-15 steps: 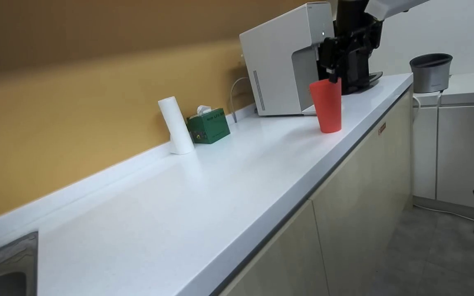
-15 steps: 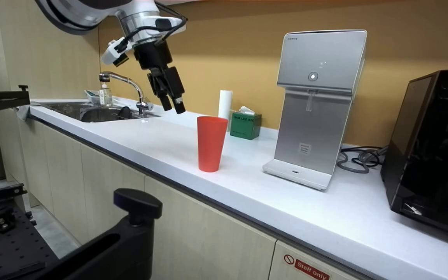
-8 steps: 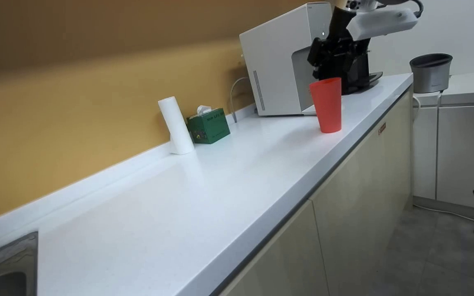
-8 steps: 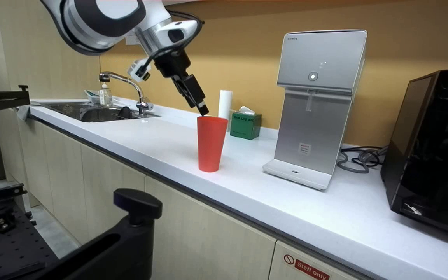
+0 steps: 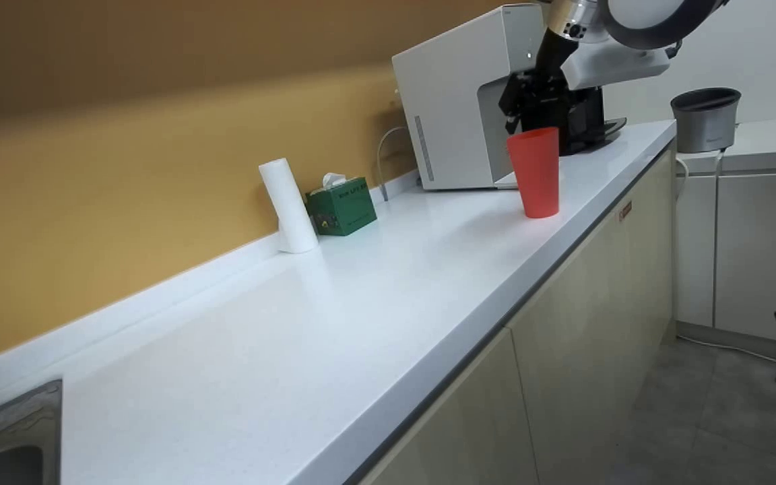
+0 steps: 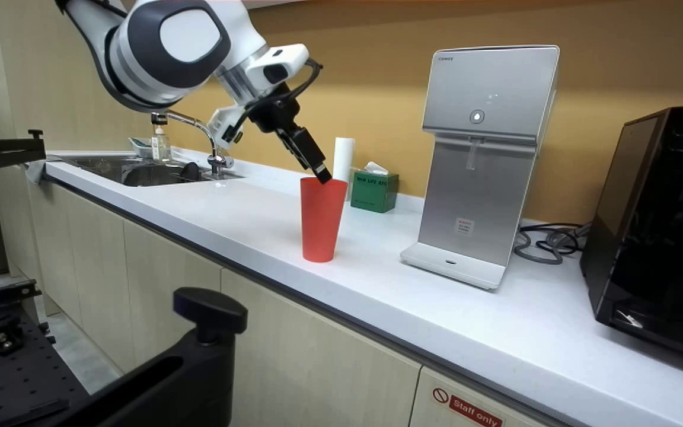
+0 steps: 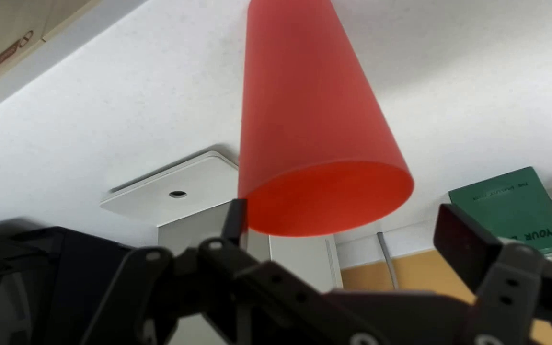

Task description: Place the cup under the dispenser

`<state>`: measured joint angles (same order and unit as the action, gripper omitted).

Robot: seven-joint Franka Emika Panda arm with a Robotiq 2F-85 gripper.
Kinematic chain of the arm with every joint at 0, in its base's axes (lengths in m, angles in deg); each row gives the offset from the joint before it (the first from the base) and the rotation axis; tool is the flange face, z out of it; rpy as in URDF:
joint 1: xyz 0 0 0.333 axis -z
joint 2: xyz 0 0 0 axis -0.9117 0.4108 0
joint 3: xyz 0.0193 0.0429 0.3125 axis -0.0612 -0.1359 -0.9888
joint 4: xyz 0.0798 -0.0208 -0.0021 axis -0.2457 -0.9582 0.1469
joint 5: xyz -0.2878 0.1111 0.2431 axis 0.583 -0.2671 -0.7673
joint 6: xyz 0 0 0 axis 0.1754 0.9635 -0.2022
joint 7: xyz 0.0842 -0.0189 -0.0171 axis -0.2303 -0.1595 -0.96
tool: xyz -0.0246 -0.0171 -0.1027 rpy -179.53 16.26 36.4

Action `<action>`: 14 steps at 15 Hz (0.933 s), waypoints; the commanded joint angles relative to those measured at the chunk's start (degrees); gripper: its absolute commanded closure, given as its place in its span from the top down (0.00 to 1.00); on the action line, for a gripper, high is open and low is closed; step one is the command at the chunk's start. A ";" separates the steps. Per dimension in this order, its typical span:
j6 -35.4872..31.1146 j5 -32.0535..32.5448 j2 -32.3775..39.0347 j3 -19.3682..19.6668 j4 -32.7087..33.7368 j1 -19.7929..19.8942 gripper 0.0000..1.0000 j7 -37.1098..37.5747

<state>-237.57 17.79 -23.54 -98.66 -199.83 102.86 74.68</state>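
The cup (image 6: pixel 322 219) is a red tapered tumbler. It stands upright on the counter in both exterior views (image 5: pixel 537 176). The dispenser (image 6: pixel 484 184), with a grey front and white base, stands apart from the cup, and its white side shows in an exterior view (image 5: pixel 462 114). My gripper (image 6: pixel 321 173) is tilted at the cup's rim. In the wrist view, which is upside down, the gripper (image 7: pixel 348 230) is open, its fingers wide apart. The cup (image 7: pixel 304 105) opens toward them, and the finger on the picture's left overlaps its rim edge. Whether they touch, I cannot tell.
A green tissue box (image 6: pixel 374 191) and a white roll (image 6: pixel 343 159) stand by the wall. A black appliance (image 6: pixel 661 231) stands beyond the dispenser. A sink (image 6: pixel 140 169) is at the far end. The counter's front edge (image 6: pixel 258 267) runs close to the cup.
My gripper has come toward the cup, tilting more, from beside it to its rim. The cup has not moved.
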 commanded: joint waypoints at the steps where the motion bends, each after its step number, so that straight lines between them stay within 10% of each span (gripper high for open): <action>1: -1.66 1.07 -0.70 -3.59 0.00 2.44 1.00 2.12; 11: 34.45 -1.43 -21.39 -2.94 -0.26 -9.01 1.00 2.02; 14: 33.74 0.58 -20.13 -1.97 0.43 -9.85 1.00 2.21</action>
<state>-204.20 16.36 -44.01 -102.41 -199.58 94.54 75.57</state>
